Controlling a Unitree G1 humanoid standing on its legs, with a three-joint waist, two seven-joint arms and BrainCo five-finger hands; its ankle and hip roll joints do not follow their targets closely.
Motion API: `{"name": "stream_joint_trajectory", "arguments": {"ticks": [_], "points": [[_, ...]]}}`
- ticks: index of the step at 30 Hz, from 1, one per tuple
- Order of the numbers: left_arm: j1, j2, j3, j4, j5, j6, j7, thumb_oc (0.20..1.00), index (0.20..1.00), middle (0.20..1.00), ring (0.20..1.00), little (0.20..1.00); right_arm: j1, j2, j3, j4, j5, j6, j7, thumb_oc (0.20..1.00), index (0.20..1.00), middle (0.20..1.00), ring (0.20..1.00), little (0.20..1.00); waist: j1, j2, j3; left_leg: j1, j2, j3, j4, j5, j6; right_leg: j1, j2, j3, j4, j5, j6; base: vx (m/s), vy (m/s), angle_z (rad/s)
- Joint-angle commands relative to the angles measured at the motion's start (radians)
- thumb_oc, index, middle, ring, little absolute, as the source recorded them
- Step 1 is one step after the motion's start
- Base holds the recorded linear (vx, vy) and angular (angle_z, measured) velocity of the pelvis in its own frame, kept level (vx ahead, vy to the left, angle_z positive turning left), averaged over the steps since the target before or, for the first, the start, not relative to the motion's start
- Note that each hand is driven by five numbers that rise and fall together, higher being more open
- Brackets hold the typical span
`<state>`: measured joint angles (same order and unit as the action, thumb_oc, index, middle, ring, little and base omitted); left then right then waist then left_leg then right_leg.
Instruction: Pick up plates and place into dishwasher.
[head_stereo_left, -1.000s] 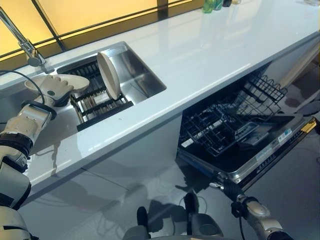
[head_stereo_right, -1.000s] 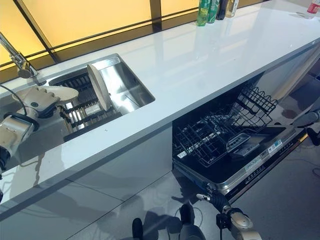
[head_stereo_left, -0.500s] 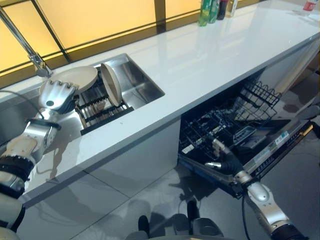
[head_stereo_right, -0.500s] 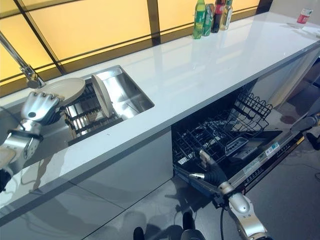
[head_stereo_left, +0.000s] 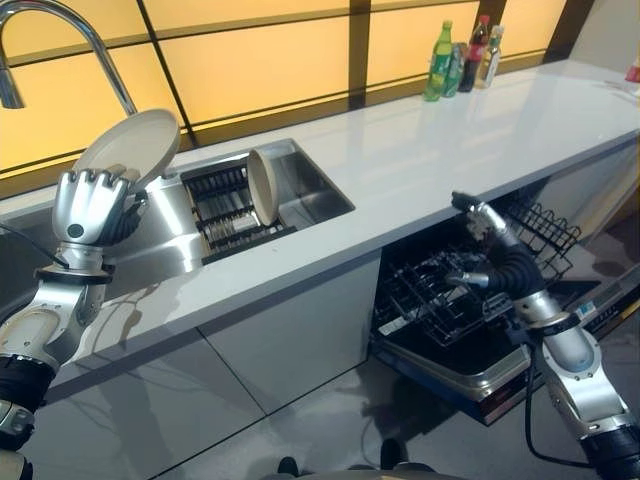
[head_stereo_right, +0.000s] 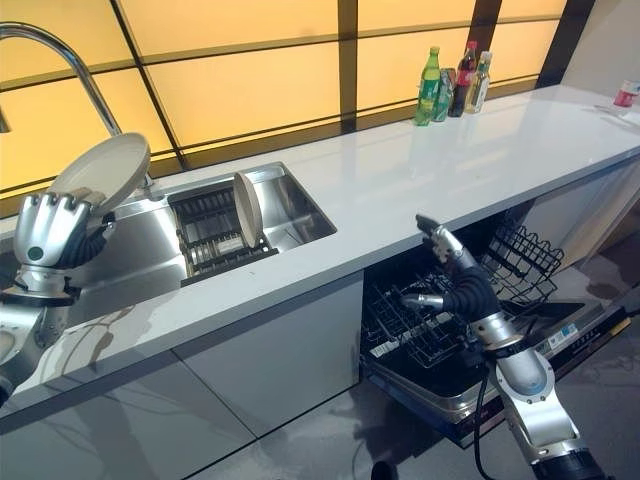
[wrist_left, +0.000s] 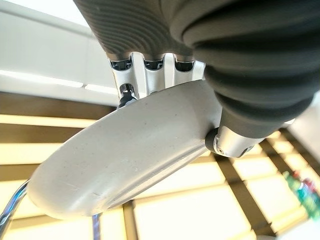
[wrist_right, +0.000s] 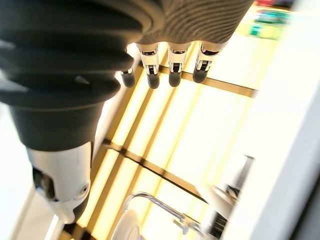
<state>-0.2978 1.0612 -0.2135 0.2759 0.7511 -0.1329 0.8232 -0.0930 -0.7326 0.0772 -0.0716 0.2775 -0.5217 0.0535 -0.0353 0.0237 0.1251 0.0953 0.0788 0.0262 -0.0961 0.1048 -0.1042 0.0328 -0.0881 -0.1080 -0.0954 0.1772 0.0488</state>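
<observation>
We have lifted the plate clear above the sink, left hand fingers curled round its rim; right hand rose, fingers straight, before the dishwasher rack, beside the surface edge.

Plate in my left hand: pale cream, plain. Second plate, in the sink: same cream. Sink: brushed steel; its rack black. Desk: glossy white. Dishwasher rack: black wire grid. Bottles: two green, one dark with red cap, one amber. Window panels: yellow-orange with dark frames. My hands: silver with dark tips, dark ribbed cover on my right hand.
</observation>
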Motion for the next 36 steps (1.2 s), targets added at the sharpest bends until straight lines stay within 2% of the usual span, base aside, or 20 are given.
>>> {"name": "stream_joint_trajectory", "arguments": {"ticks": [1, 5, 8, 14, 20, 23, 32, 36], "points": [[-0.153, 0.009, 0.011, -0.089, -0.067, -0.083, -0.077, 0.2, 0.2, 0.2, 0.2, 0.2, -0.199, -0.11, 0.014, -0.061, -0.108, -0.063, -0.123, 1.0, 1.0, 1.0, 1.0, 1.0, 0.019, -0.01, 0.01, 0.034, -0.13, 0.02, 0.021, -0.123, 0.092, 0.084, 0.002, -0.045, 0.013, -0.13, 0.064, 0.0, -0.081, 0.07], [-0.247, -0.013, -0.064, -0.134, -0.191, -0.173, -0.202, 0.2, 0.2, 0.2, 0.2, 0.2, -0.384, -0.165, 0.103, -0.017, -0.181, -0.005, -0.195, 1.0, 1.0, 1.0, 1.0, 1.0, 0.036, -0.022, 0.0, 0.044, -0.129, 0.014, 0.023, -0.131, 0.095, 0.096, 0.002, -0.048, 0.014, -0.134, 0.062, 0.0, -0.085, 0.02], [-0.298, -0.031, -0.105, -0.177, -0.273, -0.223, -0.307, 0.2, 0.2, 0.2, 0.2, 0.2, -0.472, -0.183, 0.16, 0.037, -0.251, 0.008, -0.237, 1.0, 1.0, 1.0, 1.0, 1.0, 0.046, -0.028, -0.006, 0.049, -0.128, 0.008, 0.024, -0.136, 0.097, 0.101, 0.002, -0.048, 0.015, -0.135, 0.062, 0.0, -0.068, -0.04], [-0.378, -0.066, -0.177, -0.247, -0.417, -0.286, -0.472, 0.2, 0.2, 0.2, 0.2, 0.2, -0.606, -0.205, 0.274, 0.131, -0.27, 0.048, -0.2, 1.0, 1.0, 1.0, 1.0, 1.0, 0.063, -0.038, -0.023, 0.057, -0.127, -0.001, 0.022, -0.142, 0.099, 0.111, 0.004, -0.053, 0.012, -0.137, 0.062, 0.02, -0.052, 0.04], [-0.482, -0.077, -0.27, -0.255, -0.458, -0.301, -0.545, 0.2, 0.2, 0.2, 0.2, 0.2, -0.726, -0.215, 0.395, 0.22, -0.313, 0.09, -0.151, 1.0, 1.0, 1.0, 1.0, 1.0, 0.071, -0.044, -0.035, 0.059, -0.126, -0.006, 0.018, -0.142, 0.099, 0.115, 0.005, -0.057, 0.008, -0.137, 0.062, 0.01, -0.031, 0.03], [-0.531, -0.085, -0.317, -0.261, -0.479, -0.296, -0.563, 0.2, 0.2, 0.2, 0.2, 0.2, -0.788, -0.22, 0.466, 0.262, -0.352, 0.116, -0.158, 1.0, 1.0, 1.0, 1.0, 1.0, 0.074, -0.047, -0.041, 0.06, -0.124, -0.008, 0.017, -0.141, 0.098, 0.115, 0.007, -0.058, 0.008, -0.136, 0.061, 0.0, 0.0, 0.0], [-0.593, -0.124, -0.386, -0.267, -0.509, -0.312, -0.601, 0.2, 0.2, 0.2, 0.2, 0.2, -0.913, -0.188, 0.586, 0.342, -0.395, 0.177, -0.121, 1.0, 1.0, 1.0, 1.0, 1.0, 0.083, -0.051, -0.052, 0.061, -0.124, -0.015, 0.014, -0.14, 0.096, 0.116, 0.011, -0.056, 0.008, -0.139, 0.059, 0.0, 0.0, 0.0], [-0.61, -0.134, -0.404, -0.275, -0.519, -0.316, -0.606, 0.2, 0.2, 0.2, 0.2, 0.2, -0.956, -0.176, 0.639, 0.373, -0.424, 0.225, -0.092, 1.0, 1.0, 1.0, 1.0, 1.0, 0.087, -0.051, -0.058, 0.062, -0.123, -0.017, 0.011, -0.139, 0.095, 0.117, 0.013, -0.056, 0.008, -0.14, 0.058, 0.0, 0.0, 0.0]]}}
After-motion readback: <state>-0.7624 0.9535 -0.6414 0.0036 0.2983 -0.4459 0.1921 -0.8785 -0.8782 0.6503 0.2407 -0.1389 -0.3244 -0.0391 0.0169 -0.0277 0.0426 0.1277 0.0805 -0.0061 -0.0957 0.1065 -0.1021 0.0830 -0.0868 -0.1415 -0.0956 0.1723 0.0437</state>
